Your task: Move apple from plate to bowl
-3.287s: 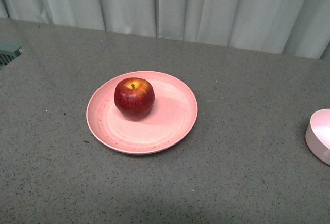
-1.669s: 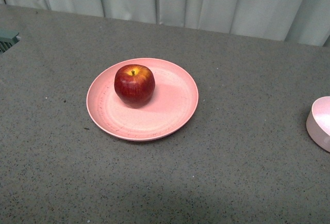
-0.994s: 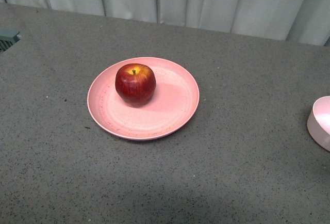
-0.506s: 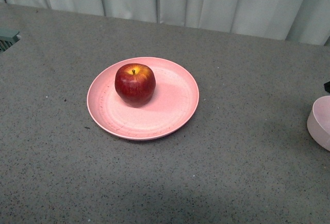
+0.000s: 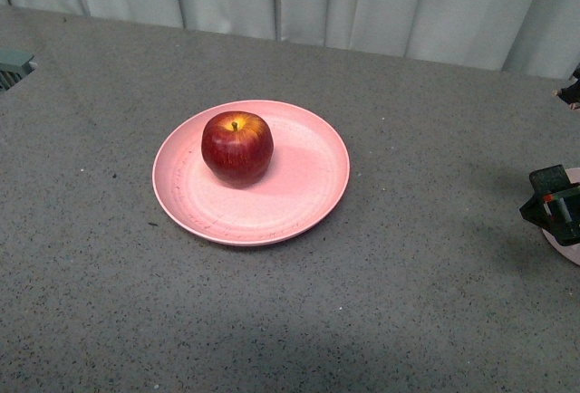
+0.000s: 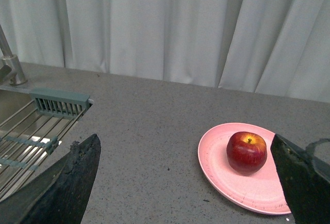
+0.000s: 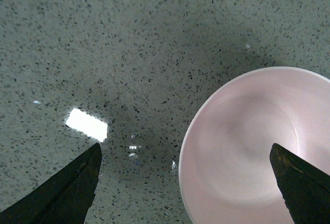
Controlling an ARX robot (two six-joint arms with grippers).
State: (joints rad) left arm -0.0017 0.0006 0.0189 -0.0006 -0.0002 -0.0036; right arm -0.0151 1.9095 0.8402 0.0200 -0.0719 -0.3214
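Red apple sits upright, stem up, yellow patch round the stem. It rests on the plate, left of the plate's middle in the front view, and neither pincer touches it. Plate lies flat on the grey speckled desk, with faint dark flecks along its near rim.

Bowl stands on the desk well to the right of the plate, its inside smooth pale pink. In the front view it is cut off by the frame edge and mostly hidden behind a dark part of the right arm. Only a sliver of its rim shows there.

Right pincer hangs over the bowl's edge, spread wide and gripping nothing. One dark finger is over bare desk, the other over the bowl. Fingertips only show, the rest out of frame. A bright glare patch lies on the desk beside it.

Left pincer is seen only from its own wrist camera. It is spread wide and holds nothing. One of its fingers covers the plate's right edge in that view.

Sink with a wire rack is sunk into the desk well to the left of the plate, a grey-green grille at its corner. Tap is cut off, only the base showing. Pale curtain hangs behind the desk.
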